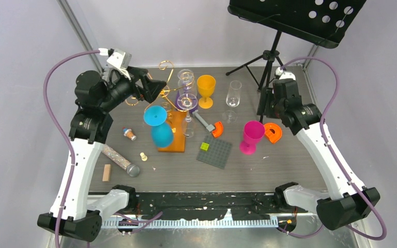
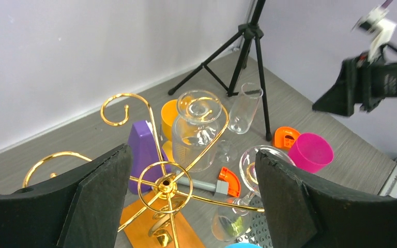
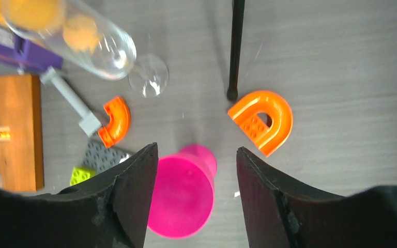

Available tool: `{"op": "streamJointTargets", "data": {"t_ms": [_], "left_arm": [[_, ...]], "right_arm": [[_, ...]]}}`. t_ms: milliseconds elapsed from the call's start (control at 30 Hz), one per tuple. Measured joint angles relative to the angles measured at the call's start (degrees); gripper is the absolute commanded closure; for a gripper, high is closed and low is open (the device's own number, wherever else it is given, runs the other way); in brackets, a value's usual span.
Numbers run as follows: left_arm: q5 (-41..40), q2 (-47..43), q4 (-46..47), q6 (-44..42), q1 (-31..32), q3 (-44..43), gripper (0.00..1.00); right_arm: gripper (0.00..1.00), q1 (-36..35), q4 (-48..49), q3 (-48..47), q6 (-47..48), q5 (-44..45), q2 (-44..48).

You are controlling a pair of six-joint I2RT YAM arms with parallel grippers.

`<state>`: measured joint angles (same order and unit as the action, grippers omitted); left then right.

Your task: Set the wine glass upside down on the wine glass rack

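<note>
**Status.** Blue glass point(image 1: 161, 134): foot up, bowl down, tilted, at the near-left side of the rack point(image 1: 177, 143), above its orange base. It appears to hang from a scroll arm, so the placing looks done. What is left, by my reckoning, is for the arm to draw clear without knocking the wire.

**Left gripper** point(image 2: 194, 150): jaws spread wide and holding nothing. It sits above the rack's hub and apart from the blue glass.

**Right gripper** point(image 3: 196, 150): jaws spread and holding nothing, over the pink goblet point(image 3: 183, 199) at the right.

**Count, glasses (six):**
- blue, on the rack: 1
- clear, upside down on the rack: 2 point(image 2: 199, 129), point(image 2: 250, 173)
- clear flute point(image 1: 233, 93), upright, far right of the rack: 1
- orange goblet point(image 1: 205, 85), upright, far side: 1
- pink goblet, upright: 1

**Count, other:**
- rack: 1
- orange arches: 2 point(image 3: 263, 121), point(image 3: 115, 120)
- grey plate point(image 1: 216, 154): 1
- green brick point(image 1: 204, 146), on the plate's far corner: 1
- purple block point(image 2: 144, 147): 1
- glitter tube point(image 1: 119, 159), near left: 1
- wooden block point(image 1: 106, 172): 1
- music stand point(image 1: 294, 15), far right: 1

Two small items left of the base are too small to name.
</note>
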<state>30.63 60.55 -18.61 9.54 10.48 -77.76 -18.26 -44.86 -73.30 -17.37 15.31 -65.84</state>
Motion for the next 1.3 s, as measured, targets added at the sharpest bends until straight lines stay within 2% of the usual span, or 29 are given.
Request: {"op": "streamJointTargets", "data": {"t_ms": [333,433,733,933,1100,1200,1300], "left_arm": [[0.9,-0.79,0.81,1.86,0.0,-1.2,0.12],[0.9,-0.72,0.74,2.08,0.0,-1.25,0.12],[0.94,-0.57,0.55,2.08,0.0,-1.86,0.14],[0.98,-0.2,0.5,2.08,0.0,-1.97,0.15],[1.36,-0.17,0.39,2.32,0.0,-2.21,0.17],[1.92,-0.17,0.48,3.02,0.0,-2.8,0.19],[3.67,-0.2,1.22,3.85,0.0,-2.99,0.21]], "right_arm": [[0.33,1.25,-6.75,7.67,-2.16,-6.03,0.33],[0.38,1.25,-7.34,9.14,-2.14,-6.01,0.09],[0.92,1.25,-7.93,12.24,-1.36,-5.95,-4.7],[0.95,1.25,-8.74,10.6,-0.35,-2.82,-4.09],[0.95,1.25,-11.65,2.51,1.25,-0.98,-3.02],[0.95,1.25,-10.6,-3.56,2.27,-3.41,-0.07],[0.95,1.27,-4.37,-6.97,2.19,-9.05,5.95]]}}
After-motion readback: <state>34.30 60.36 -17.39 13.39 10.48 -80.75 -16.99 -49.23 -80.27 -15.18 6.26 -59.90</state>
